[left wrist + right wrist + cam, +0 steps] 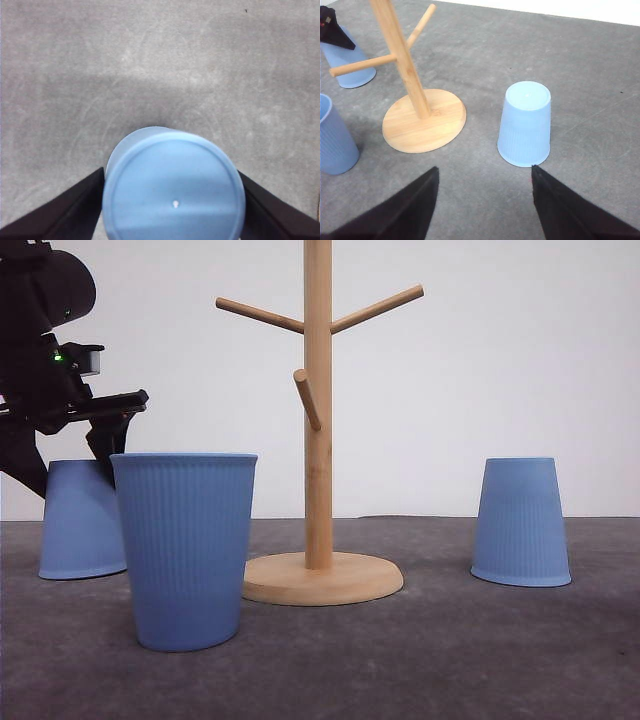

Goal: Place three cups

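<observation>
Wooden mug tree (318,440) stands mid-worktop (420,660) on a round base, three pegs angled up off the post. Using it as the landmark.

Cups, all light blue and ribbed:
- near-left cup (186,548): upright, mouth up, in front and to the left of the tree base, just beside its edge as seen from the front. Right wrist view shows it (335,137) apart from the base, not touching.
- far-left cup (78,520): upside down, base up, left of the tree and farther back than the upright one, which partly overlaps it in the front view.
- right cup (521,522): upside down on the worktop, right of the tree, well apart from the base. Same cup in the right wrist view (525,124), flat base on top, rim on the grey surface.

Left gripper (173,205): over the far-left cup, jaws apart, one dark finger on each side of the inverted base. Fingers (75,210) sit right at the cup wall; can't tell if they press on it. In the front view the left arm (50,350) hangs above that cup.

Right gripper (485,210): jaws spread wide, nothing between them, above the worktop on the near side of the right cup, not touching it.
</observation>
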